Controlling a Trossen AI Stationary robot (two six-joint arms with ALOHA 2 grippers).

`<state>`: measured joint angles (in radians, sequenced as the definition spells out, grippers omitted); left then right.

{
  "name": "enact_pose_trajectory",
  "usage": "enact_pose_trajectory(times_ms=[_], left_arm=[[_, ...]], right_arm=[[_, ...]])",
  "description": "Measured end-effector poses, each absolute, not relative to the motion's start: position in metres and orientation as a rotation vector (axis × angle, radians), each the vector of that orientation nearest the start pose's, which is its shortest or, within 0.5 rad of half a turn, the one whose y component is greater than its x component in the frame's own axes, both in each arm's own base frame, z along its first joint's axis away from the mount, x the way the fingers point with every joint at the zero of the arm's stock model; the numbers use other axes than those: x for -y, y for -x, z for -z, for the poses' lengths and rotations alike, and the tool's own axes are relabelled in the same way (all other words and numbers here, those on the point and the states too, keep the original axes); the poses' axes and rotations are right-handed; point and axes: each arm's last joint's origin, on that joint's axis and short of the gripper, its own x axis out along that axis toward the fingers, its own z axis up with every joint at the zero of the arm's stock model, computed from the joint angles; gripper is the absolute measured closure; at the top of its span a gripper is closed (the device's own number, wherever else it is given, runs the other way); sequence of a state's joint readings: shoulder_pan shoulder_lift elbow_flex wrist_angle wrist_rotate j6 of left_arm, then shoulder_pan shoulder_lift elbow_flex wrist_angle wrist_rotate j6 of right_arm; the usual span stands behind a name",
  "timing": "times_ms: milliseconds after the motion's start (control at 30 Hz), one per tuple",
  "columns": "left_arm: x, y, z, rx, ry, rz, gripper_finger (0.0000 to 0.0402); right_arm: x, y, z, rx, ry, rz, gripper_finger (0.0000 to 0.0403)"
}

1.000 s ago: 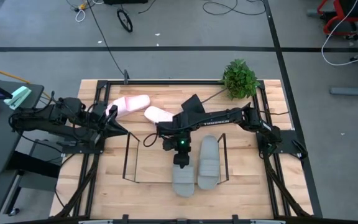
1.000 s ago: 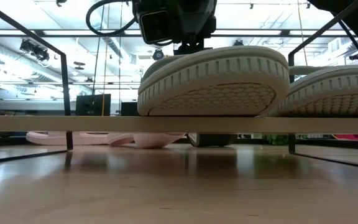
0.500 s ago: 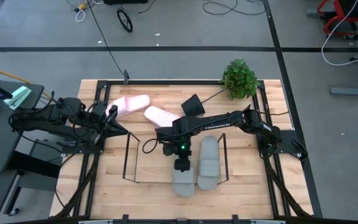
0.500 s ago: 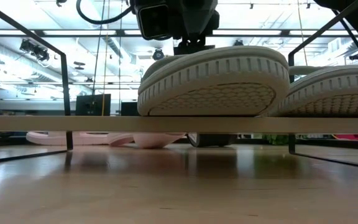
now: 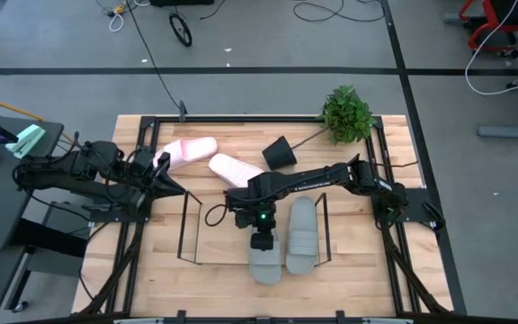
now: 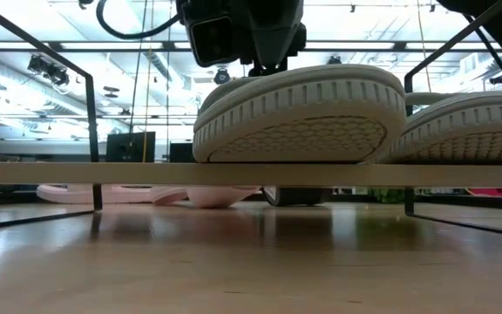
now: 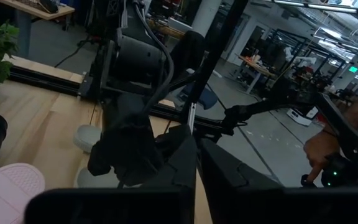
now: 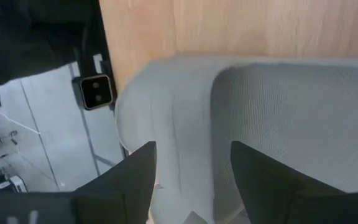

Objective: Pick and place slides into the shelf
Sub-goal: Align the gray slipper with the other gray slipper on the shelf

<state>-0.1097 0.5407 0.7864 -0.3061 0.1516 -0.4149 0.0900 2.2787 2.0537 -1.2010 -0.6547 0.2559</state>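
Two grey slides rest sole-down side by side at the right end of the shelf [image 5: 187, 225], one [image 5: 263, 263] on the left and one [image 5: 301, 236] on the right. My right gripper [image 5: 260, 241] hangs open over the far part of the left grey slide [image 8: 185, 112], slanting down from the far side. One finger is above the slide's side and the other above its textured inner surface. Two pale pink slides [image 5: 187, 150] [image 5: 232, 166] lie on the table beyond the shelf. My left gripper [image 5: 167, 176] waits shut and empty at the table's left. My right gripper stands just above the left grey slide's top [image 6: 273, 77]. I cannot tell whether its fingertips touch it. The slide lies flat on the shelf board.
A small black pot [image 5: 279, 151] lies tipped behind the right arm, its green plant [image 5: 347, 114] at the far right corner. Black rails [image 5: 241, 118] frame the table. The shelf's left half [image 6: 59, 173] has nothing on it. A person's hand [image 7: 319, 146] shows beyond the table.
My right gripper has moved a little toward the table's near edge and slightly down along the left grey slide, uncovering the black pot behind it. Its fingers have stayed apart. Both grey slides have stayed in place on the shelf.
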Motion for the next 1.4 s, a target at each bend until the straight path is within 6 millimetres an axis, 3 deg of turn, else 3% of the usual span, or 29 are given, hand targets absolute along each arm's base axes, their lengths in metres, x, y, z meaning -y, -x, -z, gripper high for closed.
enact_pose_trajectory(times_ms=[200, 433, 633, 800, 1400], left_arm=[[0.017, -0.112, -0.351, -0.114, 0.414, 0.245, 0.0371], [0.017, -0.112, -0.351, -0.114, 0.414, 0.245, 0.0381], [0.017, -0.112, -0.351, -0.114, 0.415, 0.245, 0.0373], [0.017, -0.112, -0.351, -0.119, 0.415, 0.243, 0.037], [0.017, -0.112, -0.35, -0.128, 0.407, 0.242, 0.0372]], right_arm=[[-0.059, -0.454, -0.219, -1.481, -0.624, -0.432, 0.02], [-0.062, -0.451, -0.21, -1.513, -0.642, -0.414, 0.0249], [-0.063, -0.444, -0.192, -1.583, -0.683, -0.393, 0.0315], [-0.063, -0.442, -0.197, -1.578, -0.696, -0.409, 0.0389], [-0.054, -0.439, -0.213, -1.545, -0.664, -0.36, 0.0394]])
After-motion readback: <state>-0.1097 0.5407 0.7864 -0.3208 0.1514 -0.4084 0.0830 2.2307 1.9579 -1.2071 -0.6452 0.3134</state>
